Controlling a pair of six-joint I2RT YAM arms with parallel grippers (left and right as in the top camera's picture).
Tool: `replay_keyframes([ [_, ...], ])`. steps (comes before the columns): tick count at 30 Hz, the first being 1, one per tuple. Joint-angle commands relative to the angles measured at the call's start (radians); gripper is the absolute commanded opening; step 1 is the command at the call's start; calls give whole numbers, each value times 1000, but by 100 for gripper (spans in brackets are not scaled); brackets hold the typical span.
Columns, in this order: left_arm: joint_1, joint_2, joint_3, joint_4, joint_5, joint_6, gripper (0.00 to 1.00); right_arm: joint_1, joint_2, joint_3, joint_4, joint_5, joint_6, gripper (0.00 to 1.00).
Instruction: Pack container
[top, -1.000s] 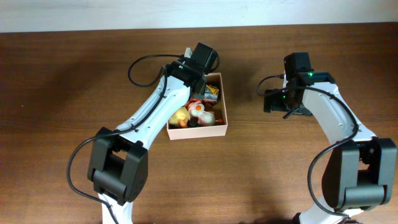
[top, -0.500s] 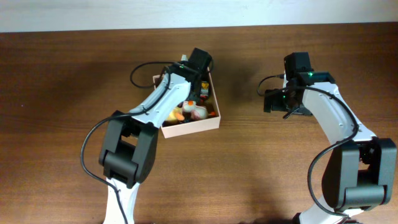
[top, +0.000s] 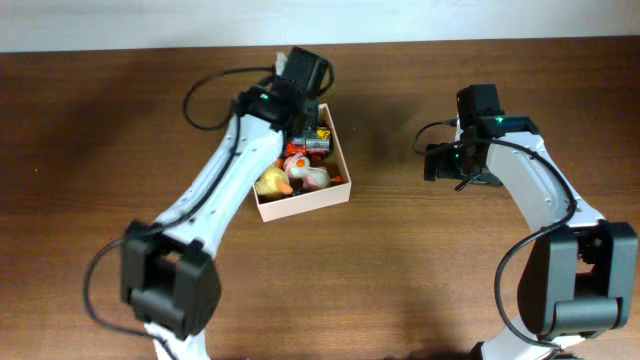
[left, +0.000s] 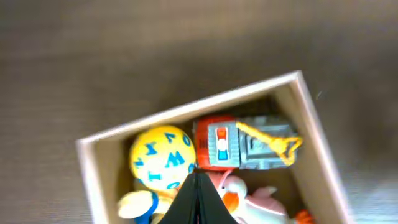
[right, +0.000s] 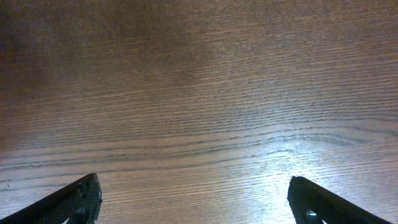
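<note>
The container (top: 305, 206) is a small open box with pale walls, lying turned at an angle left of the table's centre. It holds a yellow ball with blue letters (left: 163, 157), a red and grey toy truck (left: 245, 144), a white duck (left: 249, 198) and other small toys. My left gripper (top: 298, 130) is shut, with its fingertips (left: 198, 198) pressed together above the box and its toys. It holds nothing that I can see. The far wall of the container (left: 186, 112) shows in the left wrist view. My right gripper (top: 432, 162) is open and empty over bare wood (right: 193, 193), well right of the box.
The brown wooden table (top: 420, 280) stretches all round the box. A pale wall strip (top: 120, 25) runs along the table's back edge. Black cables loop from both arms.
The left arm has swung left and toward the back. The container has slid left with it and turned. The right arm has not moved.
</note>
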Motion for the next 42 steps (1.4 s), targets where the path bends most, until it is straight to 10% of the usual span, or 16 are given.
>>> replay_keyframes([
  [1,42,-75,23,-26,-103,-131,7,-2,-20,8,0,16,2,99],
  [5,143,-85,23,-53,-121,-237,19,-2,-20,8,0,16,2,99],
  [7,193,-85,23,-68,-109,-288,57,-2,-20,8,0,16,2,99],
  [11,278,-85,23,-68,-13,-294,75,-2,-20,8,0,16,2,99],
  [13,308,-85,23,-69,3,-294,100,-2,-20,8,0,16,2,99],
  [42,342,-85,23,-106,2,-294,99,-2,-20,8,0,16,2,99],
])
